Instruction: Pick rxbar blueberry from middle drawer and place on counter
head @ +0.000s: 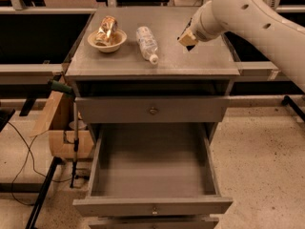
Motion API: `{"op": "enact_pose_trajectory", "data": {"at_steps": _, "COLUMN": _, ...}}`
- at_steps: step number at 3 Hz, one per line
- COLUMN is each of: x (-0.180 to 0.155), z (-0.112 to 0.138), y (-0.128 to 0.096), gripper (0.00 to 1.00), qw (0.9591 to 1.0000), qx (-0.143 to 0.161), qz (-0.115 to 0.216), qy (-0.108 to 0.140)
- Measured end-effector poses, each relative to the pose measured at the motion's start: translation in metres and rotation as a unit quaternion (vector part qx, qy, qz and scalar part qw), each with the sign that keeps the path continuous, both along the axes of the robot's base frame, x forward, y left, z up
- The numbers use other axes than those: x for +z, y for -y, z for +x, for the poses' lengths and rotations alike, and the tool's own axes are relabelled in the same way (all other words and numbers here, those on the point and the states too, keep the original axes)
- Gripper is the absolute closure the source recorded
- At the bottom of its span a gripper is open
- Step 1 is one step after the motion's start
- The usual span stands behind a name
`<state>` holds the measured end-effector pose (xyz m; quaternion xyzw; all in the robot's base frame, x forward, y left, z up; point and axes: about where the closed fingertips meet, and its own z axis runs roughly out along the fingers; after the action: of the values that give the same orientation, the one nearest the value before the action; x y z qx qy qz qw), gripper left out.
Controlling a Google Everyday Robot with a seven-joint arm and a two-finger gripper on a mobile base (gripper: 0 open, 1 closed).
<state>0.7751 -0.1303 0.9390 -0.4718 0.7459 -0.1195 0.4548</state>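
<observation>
The middle drawer (119,207) is pulled fully out below the cabinet, and its grey floor shows nothing lying on it. Above it the counter (167,58) is a flat grey top. My gripper (187,37) hangs low over the right half of the counter, at the end of the thick white arm that comes in from the upper right. Only its tan tip shows past the arm. The rxbar blueberry is held in the gripper, mostly hidden; a small dark patch of it shows under the gripper tip.
A clear plastic bottle (147,43) lies on the counter's middle. A white bowl (107,41) holding a shiny gold-and-silver wrapper sits at the counter's left. The shut upper drawer front (152,109) is above the open one. Wooden parts and cables lie on the floor at left.
</observation>
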Motion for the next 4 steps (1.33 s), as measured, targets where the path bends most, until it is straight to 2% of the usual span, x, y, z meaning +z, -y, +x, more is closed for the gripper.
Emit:
{"op": "enact_pose_trajectory", "data": {"at_steps": 1, "x": -0.009, "z": 0.018, "y": 0.012, "gripper": 1.00, "qw": 0.9991, "qx": 0.036, "qz": 0.022, "qy": 0.005}}
{"op": "enact_pose_trajectory", "data": {"at_steps": 2, "x": -0.022, "z": 0.032, "y": 0.017, "gripper": 0.85, "qw": 0.9982, "qx": 0.056, "qz": 0.023, "qy": -0.005}}
{"op": "enact_pose_trajectory", "data": {"at_steps": 4, "x": -0.063, "z": 0.047, "y": 0.022, "gripper": 0.38, "qw": 0.9960, "qx": 0.066, "qz": 0.023, "qy": -0.054}}
